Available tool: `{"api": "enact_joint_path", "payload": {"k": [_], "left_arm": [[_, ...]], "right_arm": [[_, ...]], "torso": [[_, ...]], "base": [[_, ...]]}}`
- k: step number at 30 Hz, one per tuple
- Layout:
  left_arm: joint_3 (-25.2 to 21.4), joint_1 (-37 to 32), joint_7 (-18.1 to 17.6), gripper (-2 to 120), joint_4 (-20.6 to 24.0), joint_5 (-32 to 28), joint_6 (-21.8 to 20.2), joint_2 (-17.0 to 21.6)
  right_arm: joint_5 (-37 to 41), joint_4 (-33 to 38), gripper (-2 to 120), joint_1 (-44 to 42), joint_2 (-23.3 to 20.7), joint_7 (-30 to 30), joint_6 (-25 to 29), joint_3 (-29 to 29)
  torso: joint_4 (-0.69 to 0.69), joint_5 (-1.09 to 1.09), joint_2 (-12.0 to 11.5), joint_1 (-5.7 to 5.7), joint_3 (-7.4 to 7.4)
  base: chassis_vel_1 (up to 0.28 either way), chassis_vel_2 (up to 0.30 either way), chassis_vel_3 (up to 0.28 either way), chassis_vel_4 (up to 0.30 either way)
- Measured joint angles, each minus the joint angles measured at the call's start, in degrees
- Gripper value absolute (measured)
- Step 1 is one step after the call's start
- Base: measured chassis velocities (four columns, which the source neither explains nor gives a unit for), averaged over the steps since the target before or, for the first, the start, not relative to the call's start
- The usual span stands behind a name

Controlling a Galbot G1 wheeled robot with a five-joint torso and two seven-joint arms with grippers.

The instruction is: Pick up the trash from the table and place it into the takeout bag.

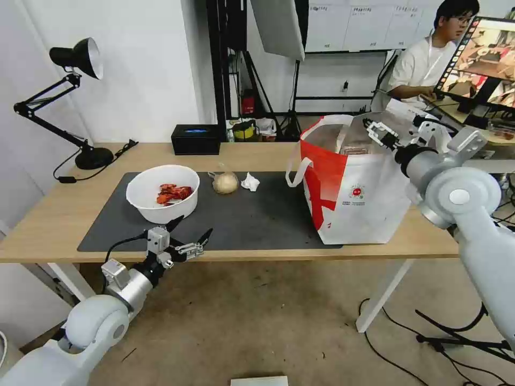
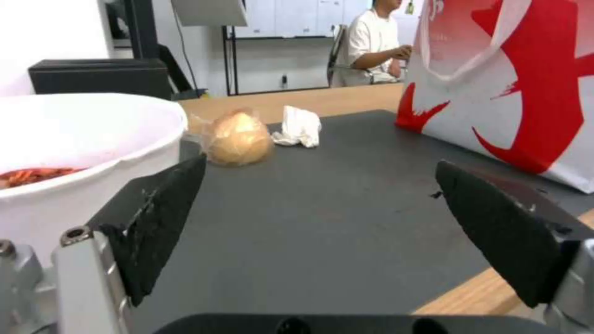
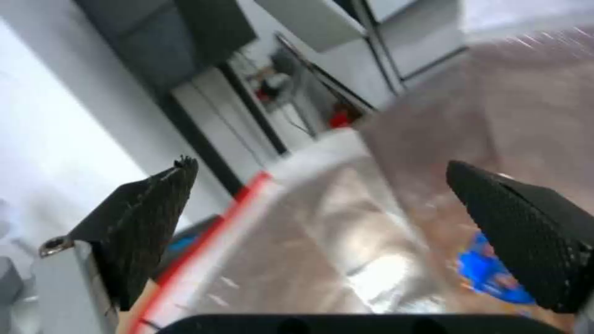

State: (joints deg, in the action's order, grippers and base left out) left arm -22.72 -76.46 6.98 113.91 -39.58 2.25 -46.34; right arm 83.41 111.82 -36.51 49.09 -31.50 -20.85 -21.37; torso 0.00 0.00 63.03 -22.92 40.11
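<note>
Desk lamp (image 1: 80,102) sitting at the far left of the tabletop (image 1: 48,214), untouched. Left hand (image 1: 189,236) hovering at the near tabletop edge, just in front of the white bowl (image 1: 162,193), fingers spread wide and holding nothing; in the left wrist view the bowl wall is sitting right beside 1 finger (image 2: 158,218). Bowl with red shell scraps resting on the dark mat (image 1: 257,214), near its left end. Small clear bag with beige lump (image 1: 225,182) lying just right of the bowl, crumpled tissue (image 1: 250,182) just beside that, both on the mat toward its far edge. Black box (image 1: 196,139) sitting behind them, not trash. Takeout bag (image 1: 354,198) standing upright at the right end of the mat, mouth open. Right hand (image 1: 375,132) hanging over the bag mouth, fingers wide and gripping nothing; the right wrist view is looking down at the foil lining. A clear container seems to be lying inside the bag, likely the plastic tray, though hard to confirm. Judging progress: 1 item probably in, 3 left on the tabletop: bowl, lump bag, tissue.
</note>
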Motion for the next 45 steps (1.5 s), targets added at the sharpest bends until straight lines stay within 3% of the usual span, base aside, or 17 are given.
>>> {"api": "enact_joint_path", "payload": {"k": [8, 11, 14, 22, 30, 33, 38, 45], "left_arm": [[-0.9, -0.2, -0.1, 100, 0.2, -0.3, 0.6, 0.2], [-1.2, -0.4, -0.1, 100, 0.1, -0.3, 1.0, 0.1], [-1.9, -0.9, -0.1, 100, 0.0, -0.1, 1.5, -0.3], [-3.7, -2.2, -0.2, 100, -0.1, 1.6, 1.6, -1.3], [-6.0, -4.4, -0.3, 100, -0.3, 4.5, 1.6, -2.3], [-7.8, -6.8, -1.3, 100, 0.0, 6.2, 1.2, -4.0], [-9.1, -9.1, -4.3, 100, 0.1, 8.0, 1.3, -5.8], [-11.7, -12.9, -5.4, 100, 0.7, 8.1, 1.3, -7.8]], "right_arm": [[1.5, 3.4, 100, 0.5, -1.2, 4.9, 1.0, 0.1], [0.1, 4.8, 100, -1.4, -2.0, 10.1, -0.2, 0.2], [-6.1, 6.2, 100, -4.6, -3.2, 19.9, -0.9, 0.3], [-13.9, 11.7, 100, -10.5, -4.9, 29.8, -1.9, 1.3], [-24.5, 14.1, 100, -18.4, -4.7, 32.9, 0.6, 2.4], [-32.7, 13.8, 100, -25.6, -3.1, 33.3, 6.3, 3.5], [-36.5, 13.1, 100, -31.0, -1.1, 30.7, 11.9, 5.4], [-42.1, 11.8, 100, -37.4, 1.1, 28.5, 17.8, 5.8]], "torso": [[0.01, -0.01, 0.0, 0.0, 0.0], [0.0, 0.0, 0.0, 0.0, 0.0], [0.0, 0.01, 0.0, 0.0, 0.0], [0.0, 0.0, 0.0, 0.0, 0.0], [0.0, 0.0, 0.0, 0.0, 0.0], [-0.01, 0.02, 0.0, 0.01, 0.0], [0.0, 0.01, 0.0, 0.01, 0.0], [0.0, -0.01, 0.0, 0.01, 0.0]], "base": [[0.0, 0.0, 0.0, 0.0], [0.0, 0.0, 0.0, 0.0], [0.0, 0.0, 0.0, 0.0], [0.0, 0.0, 0.0, 0.0], [0.0, 0.0, 0.0, 0.0], [0.0, 0.0, 0.0, 0.0], [0.0, 0.0, 0.0, 0.0], [0.0, 0.0, 0.0, 0.0]]}}
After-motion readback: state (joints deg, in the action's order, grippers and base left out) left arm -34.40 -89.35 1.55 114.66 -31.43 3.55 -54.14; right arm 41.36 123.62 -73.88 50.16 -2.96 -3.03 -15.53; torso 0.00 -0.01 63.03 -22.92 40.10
